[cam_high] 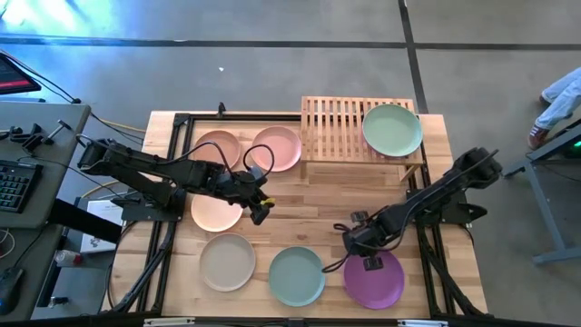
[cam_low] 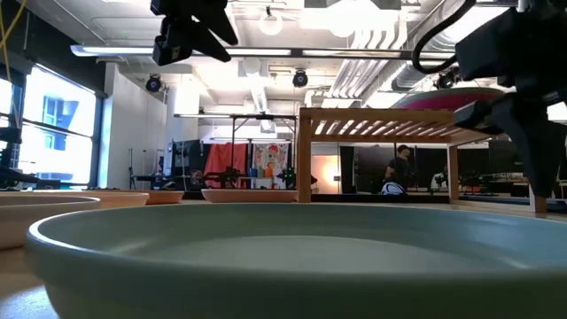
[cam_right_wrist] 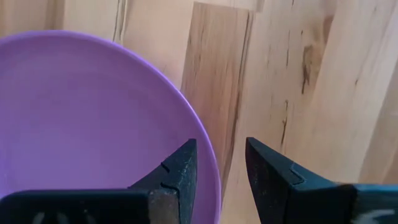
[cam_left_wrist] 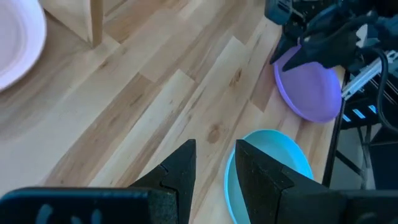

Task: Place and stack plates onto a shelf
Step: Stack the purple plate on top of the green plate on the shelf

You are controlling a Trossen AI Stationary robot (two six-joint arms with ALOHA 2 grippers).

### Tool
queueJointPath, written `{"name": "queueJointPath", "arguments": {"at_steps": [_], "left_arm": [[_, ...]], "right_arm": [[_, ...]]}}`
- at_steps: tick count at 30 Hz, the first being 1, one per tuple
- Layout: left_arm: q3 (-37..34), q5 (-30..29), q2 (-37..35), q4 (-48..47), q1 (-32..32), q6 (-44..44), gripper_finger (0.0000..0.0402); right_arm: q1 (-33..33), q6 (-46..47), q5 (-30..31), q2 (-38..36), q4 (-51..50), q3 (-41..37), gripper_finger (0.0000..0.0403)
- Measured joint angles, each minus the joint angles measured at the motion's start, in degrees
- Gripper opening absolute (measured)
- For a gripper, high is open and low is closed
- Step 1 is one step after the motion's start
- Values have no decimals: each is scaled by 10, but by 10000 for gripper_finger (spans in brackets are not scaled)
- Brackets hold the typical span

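Note:
The slatted wooden shelf stands at the far edge of the table, with a mint green plate on its right half. Flat on the table lie two peach plates, a pink plate, a beige plate, a teal plate and a purple plate. My left gripper hangs open above bare planks beside the nearer peach plate. My right gripper is open over the purple plate's far-left rim, one finger over the plate and one over the table.
The shelf's left half carries nothing. Bare planks run across the middle of the table between the two arms. The teal plate fills the low view's foreground. A desk with a keyboard stands to the table's left.

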Motion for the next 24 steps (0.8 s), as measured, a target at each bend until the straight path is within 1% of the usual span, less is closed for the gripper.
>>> {"name": "queueJointPath", "arguments": {"at_steps": [16, 19, 24], "left_arm": [[0, -2, 0, 0, 0, 0, 102], [0, -6, 0, 0, 0, 1, 102], [0, -11, 0, 0, 1, 2, 102]], "right_arm": [[0, -11, -10, 55, -2, 0, 111], [0, -11, -16, 57, -2, 0, 89], [-1, -13, -28, 51, -3, 1, 16]]}}
